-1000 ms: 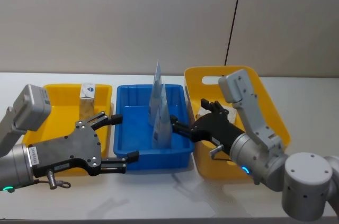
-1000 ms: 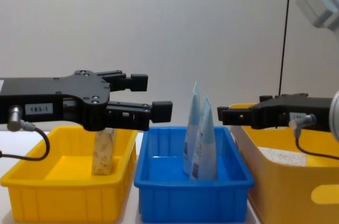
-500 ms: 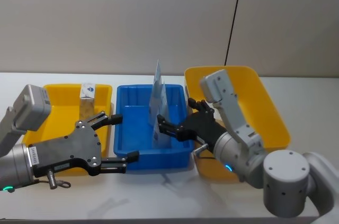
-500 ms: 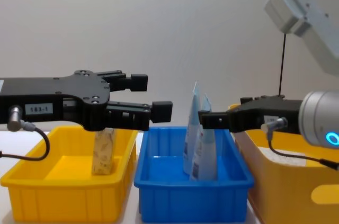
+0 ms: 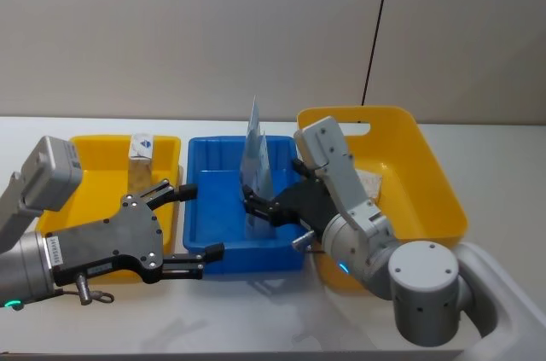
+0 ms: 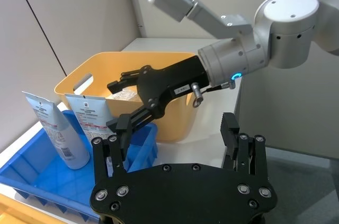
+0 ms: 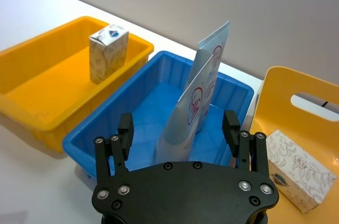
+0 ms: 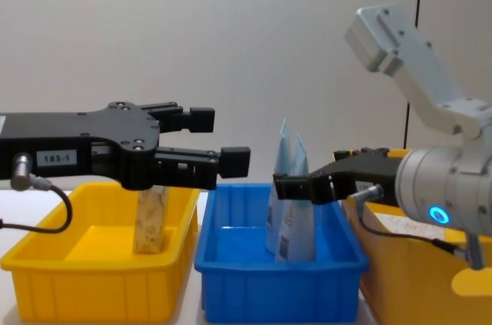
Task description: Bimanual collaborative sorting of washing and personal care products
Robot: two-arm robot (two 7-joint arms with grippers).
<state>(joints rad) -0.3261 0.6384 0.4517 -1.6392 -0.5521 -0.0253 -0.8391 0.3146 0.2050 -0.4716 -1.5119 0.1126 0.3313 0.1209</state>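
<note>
right gripper (image 7: 178,122) is over the front right part of the blue bin (image 5: 213,207), jaws spread wide, holding nothing. the front tube (image 7: 186,102) stands in the gap between its 2 fingers (image 7: 125,124); the right wrist view shows clear space on both sides. 2 pale-blue tubes stand upright in the blue bin, crimped ends up, with the rear tube (image 5: 251,141) just behind the front one. left gripper (image 5: 200,222) hovers over the seam between the left yellow bin (image 5: 94,165) and the blue bin, near their front edges, jaws wide and empty. 1 beige carton (image 5: 141,156) stands upright at the back of the left yellow bin. a second carton (image 7: 294,171) lies flat in the big yellow tub (image 5: 426,182) on the right. the bins sit side by side on a white table (image 5: 256,310).
</note>
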